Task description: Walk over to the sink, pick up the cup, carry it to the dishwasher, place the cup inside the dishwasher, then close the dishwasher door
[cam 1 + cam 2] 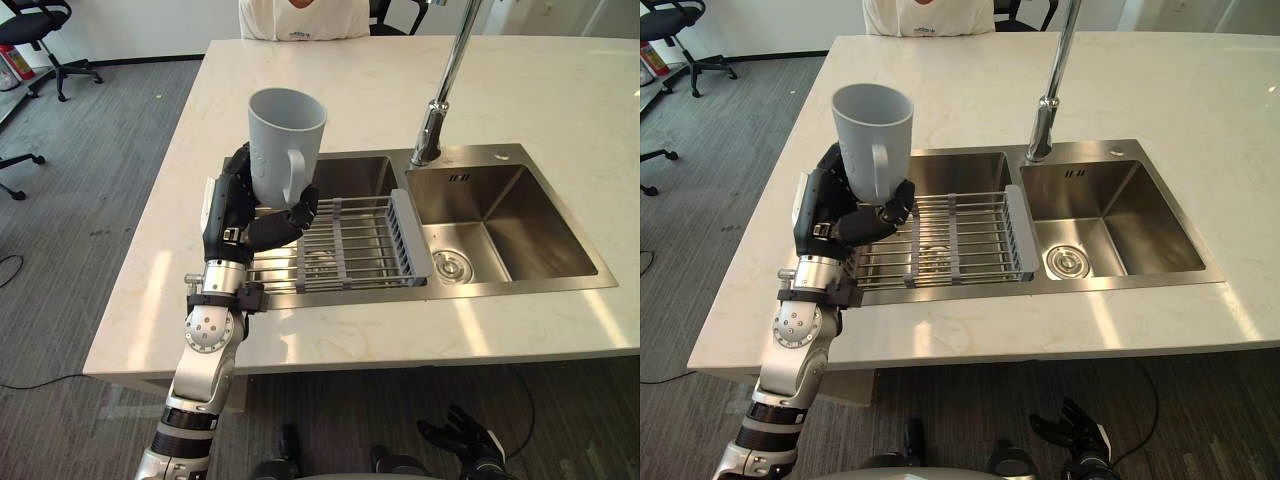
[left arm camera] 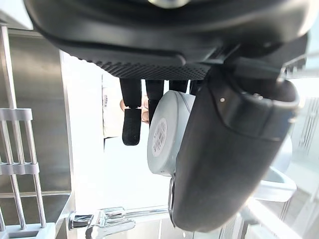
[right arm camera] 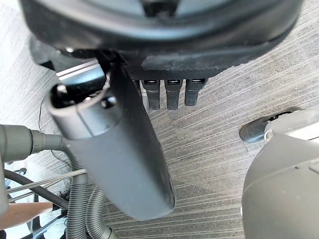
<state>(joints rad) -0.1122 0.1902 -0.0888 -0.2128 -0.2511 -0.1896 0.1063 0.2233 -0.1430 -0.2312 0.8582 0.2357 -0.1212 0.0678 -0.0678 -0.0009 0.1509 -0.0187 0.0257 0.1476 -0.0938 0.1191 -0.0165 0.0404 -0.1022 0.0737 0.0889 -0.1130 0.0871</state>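
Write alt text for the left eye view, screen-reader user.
The robot's left hand holds a grey cup upright above the left end of a double steel sink in a pale counter. A wire rack spans the left basin, a tall faucet stands behind, a person is at the far edge, and the right hand hangs open below.

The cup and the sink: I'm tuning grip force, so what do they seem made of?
Cup: likely matte plastic, possibly ceramic; even pale grey, no glare. Sink: brushed stainless steel, by its silvery sheen and soft reflections.
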